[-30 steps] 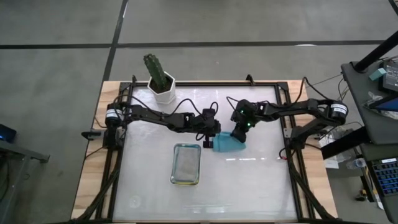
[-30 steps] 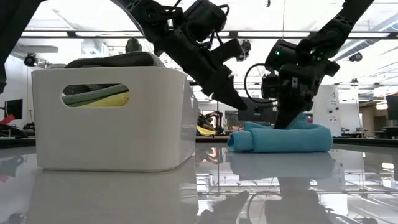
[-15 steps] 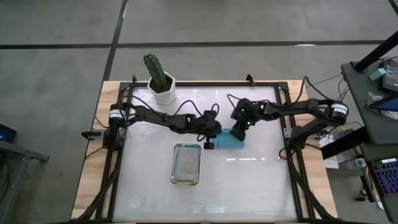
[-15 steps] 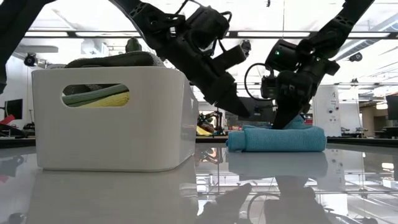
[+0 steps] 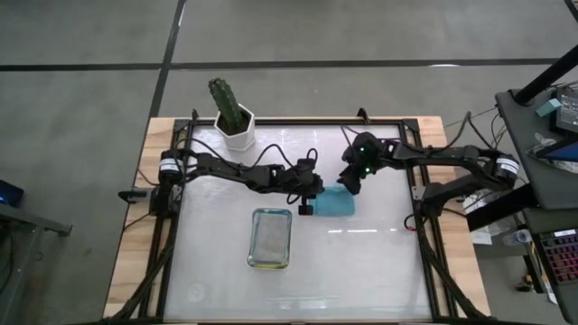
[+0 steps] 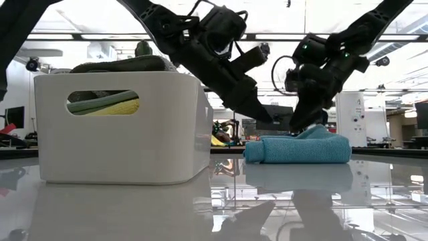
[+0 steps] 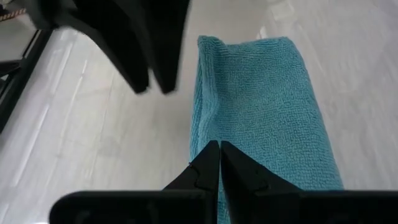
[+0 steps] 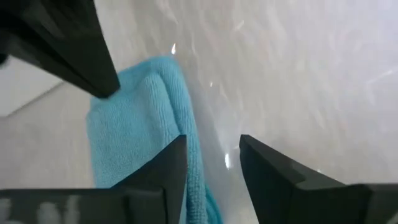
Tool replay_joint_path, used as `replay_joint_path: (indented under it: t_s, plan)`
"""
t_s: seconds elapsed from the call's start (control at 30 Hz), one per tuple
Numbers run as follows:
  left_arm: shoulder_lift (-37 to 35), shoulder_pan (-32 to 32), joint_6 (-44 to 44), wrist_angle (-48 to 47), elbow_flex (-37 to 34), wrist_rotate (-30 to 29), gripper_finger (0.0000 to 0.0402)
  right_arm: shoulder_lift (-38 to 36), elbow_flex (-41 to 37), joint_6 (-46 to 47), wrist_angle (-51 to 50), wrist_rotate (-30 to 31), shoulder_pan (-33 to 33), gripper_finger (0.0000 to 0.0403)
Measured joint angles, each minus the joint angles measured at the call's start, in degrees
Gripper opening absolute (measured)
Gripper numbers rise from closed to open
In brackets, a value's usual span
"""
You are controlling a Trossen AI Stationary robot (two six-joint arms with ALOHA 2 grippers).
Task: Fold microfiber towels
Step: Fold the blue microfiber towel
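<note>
A teal microfiber towel (image 5: 334,202) lies folded into a flat oblong on the table's middle. My left gripper (image 5: 310,200) reaches in from the left. It is shut, with its tips over the towel's left folded edge (image 7: 205,124). My right gripper (image 6: 299,126) is open. It hangs just above the towel's far right part (image 8: 134,118) with nothing between its fingers. More towels, pale green and yellow (image 6: 103,104) and a grey one on top (image 6: 127,65), lie in the white tray (image 6: 167,134). My left gripper's shut fingertips (image 7: 211,155) slant down from the table's left, over the towel's folded edge at its left end. They do not touch the cloth. The towel lies flat on the table.
The white tray (image 5: 271,213) stands just near and left of the towel. A potted cactus (image 5: 233,113) stands at the far left edge. The rest of the table's near half and right side are bare and glossy.
My right gripper has opened, let go of the towel, and risen toward the table's far right. The towel's raised far part has dropped, and the towel now lies flatter.
</note>
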Motion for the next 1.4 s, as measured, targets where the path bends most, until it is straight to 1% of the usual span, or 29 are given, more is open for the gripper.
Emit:
replay_joint_path:
  t_s: [0.2, 0.33, 0.47, 0.53, 0.63, 0.7, 0.77, 1.0, 1.13, 1.23, 1.4]
  plan:
    - [0.53, 0.11, -0.20, 0.69, 0.00, 0.09, 0.0001, -7.17, 0.00, -2.16, -4.30, -0.44, 0.15, 0.0116]
    - [2.55, 0.56, -1.76, 2.78, 0.03, 1.07, 0.0001, -9.88, -0.72, -2.01, -5.26, -1.08, 3.33, 0.0083]
    - [4.47, 0.88, -3.73, 3.59, 0.90, 1.49, 0.0001, -9.69, -2.03, -1.65, -4.74, -0.89, 7.58, 0.0047]
    - [4.83, 1.14, -4.20, 3.70, 1.32, 1.49, 0.0001, -8.90, -2.81, -1.43, -4.03, 0.69, 9.29, 0.0033]
    - [5.17, 1.62, -4.41, 3.80, 1.49, 1.46, 0.0001, -7.34, -3.87, -1.39, -3.87, 7.60, 10.66, 0.0014]
    - [5.27, 2.05, -5.08, 3.55, 1.41, 1.46, 0.0001, -6.04, -4.41, -1.01, -3.65, 12.16, 10.72, 0.0010]
    - [5.27, 2.50, -5.88, 3.54, 1.14, 1.46, 0.0001, -4.49, -4.87, -1.00, -3.34, 14.28, 10.71, 0.0009]
    - [5.27, 3.28, -7.15, 2.30, 0.57, 1.38, 0.0001, 1.91, -6.54, -1.44, 2.69, 14.76, 10.73, 0.0009]
    - [6.10, 3.50, -7.37, 1.90, 0.21, 1.38, 0.0001, 4.31, -6.34, -2.05, 3.03, 14.77, 10.71, 0.0009]
    - [6.53, 3.52, -7.37, 1.91, -0.07, 1.26, 0.0001, 4.49, -5.80, -2.01, 2.60, 14.64, 10.71, 0.0009]
    - [6.63, 3.50, -7.32, 1.33, 0.00, 0.04, 0.0001, 1.99, -4.38, -1.61, -0.65, 14.33, 10.71, 0.0009]
